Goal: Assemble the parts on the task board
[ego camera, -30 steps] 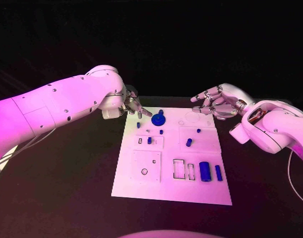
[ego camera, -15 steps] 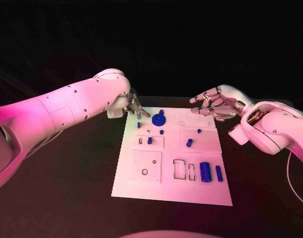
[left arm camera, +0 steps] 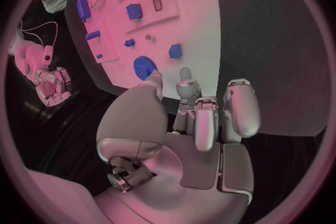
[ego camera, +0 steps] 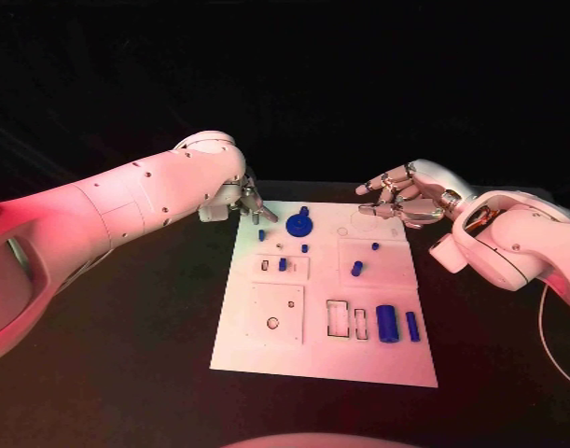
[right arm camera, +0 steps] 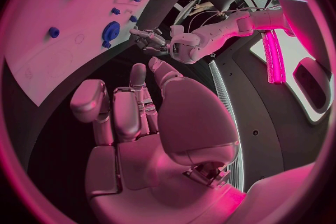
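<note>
The white task board [ego camera: 274, 347] lies in the middle of the black table. A blue gear [ego camera: 298, 224] sits near its far edge, with small blue pieces [ego camera: 356, 268] below it and a blue cylinder [ego camera: 387, 322] near the front right. My left hand [ego camera: 248, 202] hovers at the board's far left corner, fingers spread and empty, just left of the gear. The left wrist view shows the same hand [left arm camera: 192, 123] with its fingertips close to the gear [left arm camera: 145, 66]. My right hand [ego camera: 403, 198] hangs over the far right corner, fingers loosely curved, holding nothing.
Bare black table surrounds the board on all sides. In the right wrist view my right hand [right arm camera: 140, 117] faces the board [right arm camera: 42, 39], with the left hand [right arm camera: 150, 39] beyond it. Empty outlined slots [ego camera: 337, 319] lie on the board's near half.
My left arm has lowered and its hand has edged slightly toward the gear. The right hand has barely moved. The parts on the board lie as before.
</note>
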`<action>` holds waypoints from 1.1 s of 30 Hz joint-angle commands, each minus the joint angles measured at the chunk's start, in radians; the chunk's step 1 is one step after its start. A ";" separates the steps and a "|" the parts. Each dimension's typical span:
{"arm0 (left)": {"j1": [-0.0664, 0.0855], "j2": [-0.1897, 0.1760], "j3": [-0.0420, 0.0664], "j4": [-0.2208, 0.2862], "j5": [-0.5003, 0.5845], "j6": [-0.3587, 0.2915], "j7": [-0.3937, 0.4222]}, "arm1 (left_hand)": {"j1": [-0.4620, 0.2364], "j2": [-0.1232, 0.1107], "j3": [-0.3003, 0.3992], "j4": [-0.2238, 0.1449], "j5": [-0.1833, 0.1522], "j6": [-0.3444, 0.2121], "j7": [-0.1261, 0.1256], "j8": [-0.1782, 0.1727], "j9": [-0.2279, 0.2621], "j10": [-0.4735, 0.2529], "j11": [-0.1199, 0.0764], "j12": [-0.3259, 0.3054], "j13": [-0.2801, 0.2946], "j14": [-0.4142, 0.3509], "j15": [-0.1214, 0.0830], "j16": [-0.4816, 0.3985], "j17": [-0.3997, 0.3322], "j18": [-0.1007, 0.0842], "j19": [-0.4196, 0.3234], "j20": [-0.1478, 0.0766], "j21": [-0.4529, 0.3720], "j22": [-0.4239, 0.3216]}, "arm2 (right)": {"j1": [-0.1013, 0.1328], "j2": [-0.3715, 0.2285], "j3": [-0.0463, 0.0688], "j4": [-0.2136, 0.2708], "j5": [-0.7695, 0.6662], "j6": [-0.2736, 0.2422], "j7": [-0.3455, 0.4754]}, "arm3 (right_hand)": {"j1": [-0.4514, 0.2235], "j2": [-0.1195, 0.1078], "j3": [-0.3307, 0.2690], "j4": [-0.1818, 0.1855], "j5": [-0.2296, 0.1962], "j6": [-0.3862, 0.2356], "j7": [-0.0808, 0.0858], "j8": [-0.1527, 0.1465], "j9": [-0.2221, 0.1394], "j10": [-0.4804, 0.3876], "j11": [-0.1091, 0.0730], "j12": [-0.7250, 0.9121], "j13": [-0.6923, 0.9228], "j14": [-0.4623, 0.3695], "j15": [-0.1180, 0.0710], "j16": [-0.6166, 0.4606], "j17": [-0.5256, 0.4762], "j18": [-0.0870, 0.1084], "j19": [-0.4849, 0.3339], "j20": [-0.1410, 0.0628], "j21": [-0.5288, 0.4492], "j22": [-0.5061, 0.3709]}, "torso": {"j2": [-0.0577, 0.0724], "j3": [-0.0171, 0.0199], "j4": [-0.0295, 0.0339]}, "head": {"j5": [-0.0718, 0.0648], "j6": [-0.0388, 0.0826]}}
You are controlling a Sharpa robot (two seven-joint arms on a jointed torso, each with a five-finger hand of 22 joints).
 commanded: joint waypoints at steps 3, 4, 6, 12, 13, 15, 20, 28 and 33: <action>-0.003 0.003 -0.001 -0.003 -0.014 0.049 0.018 | 0.001 0.012 -0.011 0.000 0.004 0.014 -0.001 0.010 -0.001 0.008 -0.003 0.007 0.004 0.107 0.001 0.002 0.263 0.008 0.011 -0.001 0.009 0.009 | -0.001 0.001 0.000 0.000 -0.012 0.010 0.011 | 0.001 0.006 0.006 -0.002 0.006 0.001 0.004 0.007 -0.002 -0.008 -0.001 -0.006 -0.002 0.013 0.001 -0.005 0.000 0.020 -0.008 -0.002 -0.004 -0.001 | 0.000 -0.0006 0.0012 | 0.002 -0.001; -0.003 0.003 -0.001 -0.004 -0.013 0.053 0.017 | 0.002 0.014 -0.013 0.000 0.004 0.015 -0.002 0.012 -0.001 0.009 -0.004 0.008 0.005 0.107 0.001 0.002 0.263 0.008 0.012 -0.002 0.010 0.011 | -0.001 0.001 0.000 0.000 -0.014 0.009 0.012 | 0.001 0.006 0.006 -0.002 0.006 0.001 0.004 0.007 -0.002 -0.008 -0.001 -0.006 -0.002 0.013 0.001 -0.005 0.000 0.020 -0.008 -0.002 -0.004 -0.001 | 0.000 -0.0004 0.0009 | 0.002 -0.001; -0.004 0.003 -0.001 -0.004 -0.008 0.062 0.015 | 0.002 0.015 -0.014 0.000 0.004 0.017 -0.002 0.013 -0.001 0.010 -0.004 0.010 0.006 0.107 0.000 0.002 0.263 0.007 0.013 -0.002 0.011 0.012 | -0.001 0.001 0.000 0.000 -0.016 0.008 0.012 | 0.001 0.006 0.006 -0.002 0.006 0.001 0.004 0.007 -0.002 -0.008 -0.001 -0.006 -0.002 0.013 0.001 -0.005 0.000 0.020 -0.008 -0.002 -0.004 -0.001 | 0.000 -0.0005 0.0006 | 0.002 -0.001; -0.006 0.001 -0.002 -0.004 0.018 0.090 0.014 | 0.011 0.027 -0.018 -0.002 0.005 0.024 -0.006 0.020 -0.001 0.018 -0.008 0.018 0.012 0.107 -0.003 0.002 0.263 0.005 0.019 -0.005 0.019 0.022 | -0.001 0.001 0.000 0.000 -0.018 0.008 0.013 | 0.001 0.006 0.006 -0.002 0.006 0.001 0.004 0.007 -0.002 -0.008 -0.001 -0.006 -0.002 0.013 0.001 -0.005 0.000 0.020 -0.008 -0.002 -0.004 -0.001 | 0.000 -0.0004 -0.0002 | 0.002 -0.003; -0.007 0.001 -0.002 -0.004 0.020 0.094 0.014 | 0.014 0.028 -0.018 -0.003 0.005 0.025 -0.007 0.021 -0.001 0.019 -0.008 0.020 0.013 0.107 -0.003 0.002 0.263 0.005 0.019 -0.005 0.019 0.024 | -0.001 0.002 0.000 -0.001 -0.018 0.008 0.013 | 0.001 0.006 0.006 -0.002 0.006 0.001 0.004 0.007 -0.002 -0.008 -0.001 -0.006 -0.002 0.013 0.001 -0.005 0.000 0.020 -0.008 -0.002 -0.004 -0.001 | 0.000 -0.0004 -0.0002 | 0.002 -0.003; -0.007 0.001 -0.002 -0.003 0.025 0.100 0.014 | 0.016 0.030 -0.019 -0.003 0.006 0.026 -0.008 0.022 -0.001 0.020 -0.009 0.020 0.013 0.107 -0.003 0.002 0.263 0.005 0.020 -0.006 0.020 0.025 | -0.001 0.002 0.000 -0.001 -0.019 0.008 0.013 | 0.001 0.006 0.006 -0.002 0.006 0.001 0.004 0.007 -0.002 -0.008 -0.001 -0.006 -0.002 0.013 0.001 -0.005 0.000 0.020 -0.008 -0.002 -0.004 -0.001 | 0.000 -0.0005 -0.0001 | 0.002 -0.004; -0.008 0.000 -0.002 -0.002 0.034 0.113 0.012 | 0.024 0.035 -0.020 -0.004 0.006 0.029 -0.010 0.025 0.000 0.022 -0.011 0.022 0.014 0.107 -0.005 0.002 0.263 0.004 0.021 -0.007 0.022 0.027 | -0.001 0.002 0.000 -0.001 -0.019 0.008 0.013 | 0.001 0.006 0.006 -0.002 0.006 0.001 0.004 0.007 -0.002 -0.008 -0.001 -0.006 -0.002 0.013 0.001 -0.005 0.000 0.020 -0.008 -0.002 -0.004 -0.001 | 0.000 -0.0002 0.0006 | 0.003 -0.005; -0.008 -0.002 -0.002 -0.001 0.054 0.121 0.013 | 0.049 0.051 -0.016 -0.008 0.007 0.031 -0.013 0.031 0.000 0.024 -0.014 0.024 0.013 0.107 -0.008 0.002 0.263 0.004 0.023 -0.010 0.023 0.030 | -0.001 0.001 0.000 -0.002 -0.019 0.007 0.012 | 0.001 0.006 0.006 -0.002 0.006 0.001 0.004 0.007 -0.002 -0.008 -0.001 -0.006 -0.002 0.013 0.001 -0.005 0.000 0.020 -0.008 -0.002 -0.004 -0.001 | 0.000 0.0001 0.0004 | 0.003 -0.006; -0.009 -0.002 -0.002 -0.001 0.058 0.122 0.012 | 0.063 0.059 -0.011 -0.010 0.008 0.031 -0.014 0.033 0.001 0.026 -0.015 0.025 0.013 0.107 -0.009 0.002 0.263 0.003 0.024 -0.011 0.024 0.032 | -0.001 0.002 0.000 -0.002 -0.019 0.007 0.013 | 0.002 0.007 0.008 -0.002 0.007 0.002 0.004 0.007 -0.002 -0.008 -0.001 -0.005 -0.001 0.013 0.001 -0.006 -0.001 0.020 -0.009 -0.002 -0.005 -0.003 | 0.000 0.0002 0.0001 | 0.003 -0.007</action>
